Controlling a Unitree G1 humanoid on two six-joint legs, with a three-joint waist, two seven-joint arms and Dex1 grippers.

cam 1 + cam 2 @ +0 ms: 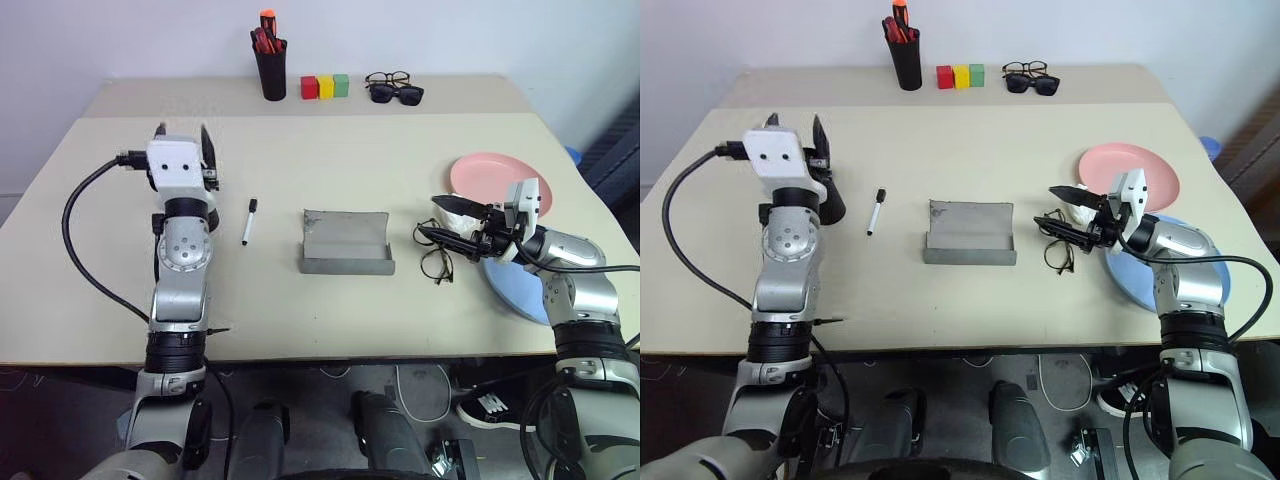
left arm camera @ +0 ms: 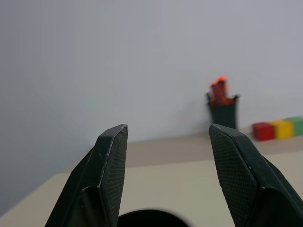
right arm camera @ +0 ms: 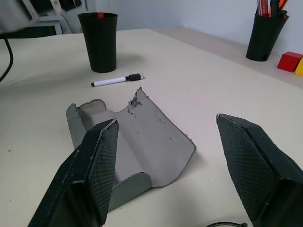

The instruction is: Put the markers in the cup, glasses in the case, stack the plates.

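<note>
While spread wide and pinching nothing, hovering with the left jaws just above the cup (image 1: pixel 830 200), probably because of the black marker (image 3: pixel 100 15) already standing inside, with its red-orange cap peeking at the rim. Just beside the cup, flat on the tabletop (image 1: pixel 300 320) and lying free: the white marker (image 1: pixel 248 221), black cap pointing away, easy to reach for next.

On the right side, also spread and empty, held level with the right jaws close over the glasses (image 1: pixel 437 262), likely aimed for a pinch on the thin frame. Resting open at the middle of the tabletop, near the glasses: the case (image 1: pixel 345 243), ready to receive them.

Under the right arm, side by side and not yet stacked: the pink plate (image 1: pixel 490 178) and the blue plate (image 1: pixel 520 300). Cannot tell whether touching, since hidden by the arm.

Far at the back, well apart and not for this job: the pen holder (image 1: pixel 271 70) and the other spectacles (image 1: pixel 395 88).
</note>
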